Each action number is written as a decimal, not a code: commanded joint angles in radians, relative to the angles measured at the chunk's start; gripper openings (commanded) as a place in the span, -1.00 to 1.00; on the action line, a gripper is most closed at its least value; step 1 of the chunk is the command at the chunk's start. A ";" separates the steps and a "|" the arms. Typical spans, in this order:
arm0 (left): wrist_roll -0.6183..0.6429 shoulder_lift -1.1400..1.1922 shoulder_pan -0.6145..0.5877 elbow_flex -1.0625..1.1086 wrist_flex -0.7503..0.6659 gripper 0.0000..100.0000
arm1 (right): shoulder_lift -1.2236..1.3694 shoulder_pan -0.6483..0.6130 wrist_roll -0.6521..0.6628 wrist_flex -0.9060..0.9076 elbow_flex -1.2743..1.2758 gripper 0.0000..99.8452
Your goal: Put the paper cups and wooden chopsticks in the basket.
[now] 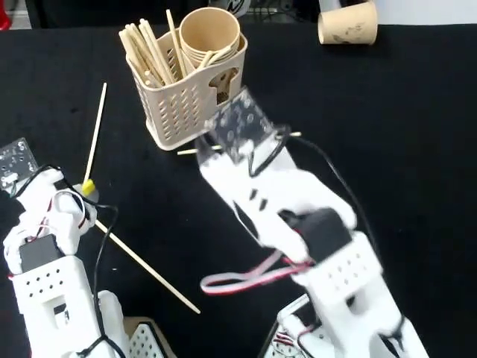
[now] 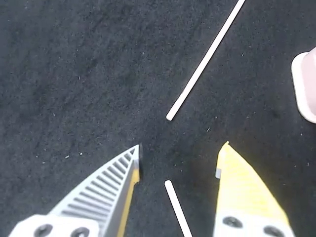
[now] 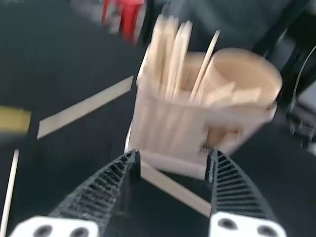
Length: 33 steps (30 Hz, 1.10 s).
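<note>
The beige slotted basket (image 1: 182,104) stands at the back centre, holding several wooden chopsticks (image 1: 149,48) and nested paper cups (image 1: 210,33). Another paper cup (image 1: 346,24) lies on its side at the far right. My right gripper (image 3: 173,158) is open just in front of the basket (image 3: 197,128), with a chopstick (image 3: 173,188) lying on the table between its black fingers. My left gripper (image 2: 180,155) is open low over the black table at the left, the end of one chopstick (image 2: 173,197) between its fingers and a second chopstick (image 2: 207,57) just beyond.
Two loose chopsticks lie at the left: one (image 1: 95,130) points toward the back, one (image 1: 149,268) runs diagonally toward the front. A chopstick (image 1: 190,151) pokes out from under the right arm (image 1: 298,216). A pale object (image 2: 306,89) sits at the left wrist view's edge.
</note>
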 commanded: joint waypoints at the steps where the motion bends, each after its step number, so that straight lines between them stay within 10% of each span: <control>1: -0.054 0.061 -0.005 -0.145 0.014 -0.50 | -0.064 0.092 0.101 0.222 -0.071 -0.53; 8: -0.167 0.560 0.079 -0.579 0.192 -0.50 | -0.082 0.334 0.261 0.381 -0.018 -0.53; 16: -0.367 1.177 0.168 -1.096 0.292 -0.49 | -0.085 0.345 0.267 0.479 0.159 -0.53; 33: -0.384 2.097 0.142 -2.084 0.502 -0.60 | -0.087 0.339 0.195 0.367 0.418 -0.53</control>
